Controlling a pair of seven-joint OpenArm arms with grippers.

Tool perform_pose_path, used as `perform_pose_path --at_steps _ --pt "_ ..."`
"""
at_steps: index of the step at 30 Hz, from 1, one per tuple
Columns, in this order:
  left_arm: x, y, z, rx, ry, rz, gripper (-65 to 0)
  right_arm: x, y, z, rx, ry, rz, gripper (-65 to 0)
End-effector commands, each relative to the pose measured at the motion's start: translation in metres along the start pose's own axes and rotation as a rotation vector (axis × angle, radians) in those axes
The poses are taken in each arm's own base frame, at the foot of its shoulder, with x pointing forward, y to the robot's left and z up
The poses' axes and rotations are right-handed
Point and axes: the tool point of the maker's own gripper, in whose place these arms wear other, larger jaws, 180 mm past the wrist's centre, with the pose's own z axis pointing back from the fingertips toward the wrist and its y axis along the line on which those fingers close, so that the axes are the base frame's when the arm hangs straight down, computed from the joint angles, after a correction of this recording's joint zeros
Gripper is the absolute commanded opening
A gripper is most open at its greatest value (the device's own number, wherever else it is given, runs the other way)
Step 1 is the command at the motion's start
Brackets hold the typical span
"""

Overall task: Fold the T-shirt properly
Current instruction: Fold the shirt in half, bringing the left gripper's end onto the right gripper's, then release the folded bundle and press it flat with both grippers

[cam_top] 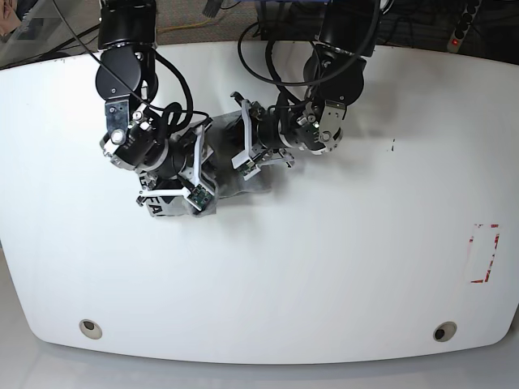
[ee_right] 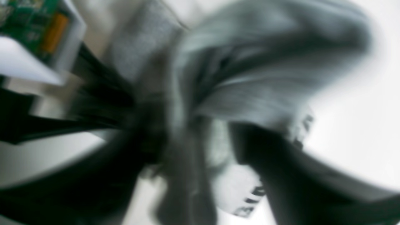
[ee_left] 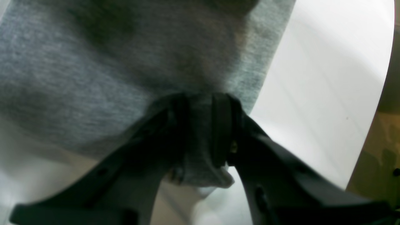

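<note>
Both arms reach in from the far edge of the white tabletop (cam_top: 324, 267) and bend toward each other over its far-left part, their wrists nearly meeting above a bunched heap of cloth. The left end effector (ee_left: 200, 125) has its two black jaws drawn narrow on a fold of the heather-grey T-shirt (ee_left: 103, 68), the fabric pinched between them and a small tail of it hanging out below the pads. Beyond this grip the cloth spreads out broad, and to the side of it lies bare white tabletop with its rounded edge.

The right end effector (ee_right: 200, 143) shows in the base view and in a heavily smeared wrist view; grey cloth lies between and over its dark jaws, but whether they are closed on it cannot be told. A green circuit board (ee_right: 37, 25) on the neighbouring wrist shows in the upper corner of that view.

In the base view the T-shirt (cam_top: 223, 174) is a crumpled mass near the far-left part of the tabletop, largely hidden under both wrists. Black printed letters appear on a pale patch at its left end, something like "FA", the rest covered. Other black marks in the right wrist view are too blurred to read.

A red-and-white marker (cam_top: 484, 253) sits near the right edge, and two round holes (cam_top: 91, 328) lie near the front corners.
</note>
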Motion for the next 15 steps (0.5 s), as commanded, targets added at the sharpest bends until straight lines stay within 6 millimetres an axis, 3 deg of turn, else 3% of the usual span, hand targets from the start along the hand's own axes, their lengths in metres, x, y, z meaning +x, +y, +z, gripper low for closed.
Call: perform_pose_path --at_steps 1,3,6,9,11,15 --pt "-0.001 0.018 0.010 0.069 0.036 -0.015 -52.2 0.016 0.000 0.004 -0.013 -0.047 0.009 -26.2" --pt "0.010 0.026 0.019 0.098 -0.001 -0.023 -51.5 0.017 0.008 0.001 0.005 -0.049 0.020 -18.4" --pt "0.028 0.038 0.038 0.151 -0.059 -0.034 -43.1 0.024 0.020 0.001 0.030 -0.058 0.054 -12.0" --pt "0.045 0.053 0.063 0.223 -0.129 -0.037 -30.6 0.027 0.022 0.009 0.018 -0.082 0.057 -11.1" --pt "0.043 0.063 0.078 0.267 -0.141 -0.041 -25.4 0.030 0.025 0.014 0.029 -0.111 0.042 -11.1" --pt "0.036 0.078 0.107 0.349 -0.159 -0.049 -24.3 0.035 0.019 0.026 0.079 -0.209 -0.072 -11.1"
